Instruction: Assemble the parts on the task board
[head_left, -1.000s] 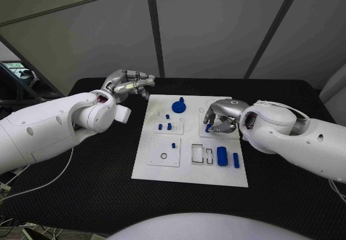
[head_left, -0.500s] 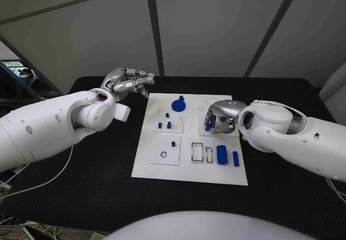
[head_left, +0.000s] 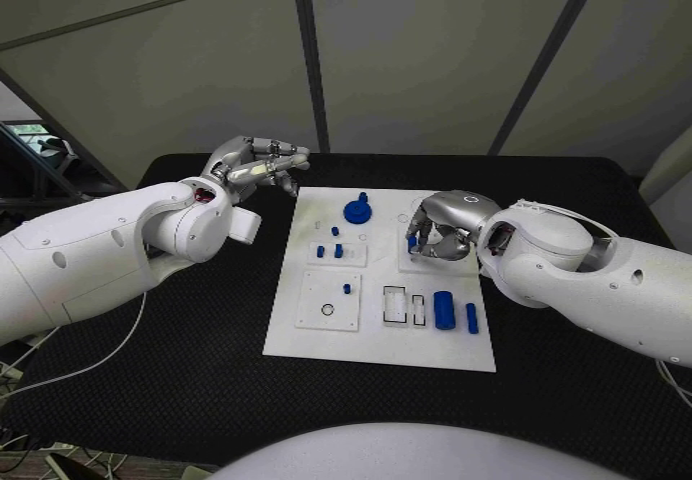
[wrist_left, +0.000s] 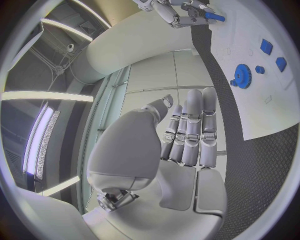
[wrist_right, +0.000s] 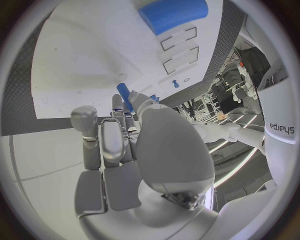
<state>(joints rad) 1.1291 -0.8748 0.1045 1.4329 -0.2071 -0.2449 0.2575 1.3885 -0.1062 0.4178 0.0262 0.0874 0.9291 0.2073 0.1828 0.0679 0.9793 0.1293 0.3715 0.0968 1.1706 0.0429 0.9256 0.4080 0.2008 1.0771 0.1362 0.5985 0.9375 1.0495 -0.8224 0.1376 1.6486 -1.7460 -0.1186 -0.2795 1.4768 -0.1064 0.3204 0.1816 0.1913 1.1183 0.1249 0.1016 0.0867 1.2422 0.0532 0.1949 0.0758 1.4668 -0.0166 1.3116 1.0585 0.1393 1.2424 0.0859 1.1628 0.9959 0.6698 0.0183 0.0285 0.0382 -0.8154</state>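
Note:
The white task board (head_left: 378, 335) lies in the middle of the black table. My right hand (head_left: 444, 232) hovers over the board's right side and pinches a small blue peg (head_left: 411, 242) between thumb and fingers. The peg (wrist_right: 124, 93) sticks out past the fingertips in the right wrist view, and the left wrist view shows the peg (wrist_left: 213, 17) in that hand (wrist_left: 178, 11). My left hand (head_left: 257, 166) is held up off the board's far left corner with nothing in it. A blue gear (head_left: 356, 211) sits at the board's far end.
On the board are small blue blocks (head_left: 329, 253), a thick blue cylinder (head_left: 444, 311), a slim blue bar (head_left: 472, 319), two rectangular slots (head_left: 395, 305) and a round hole (head_left: 327, 311). Black table (head_left: 173, 360) surrounds the board.
My right hand has stayed about where it was, still holding the blue peg. The left hand has stayed where it was.

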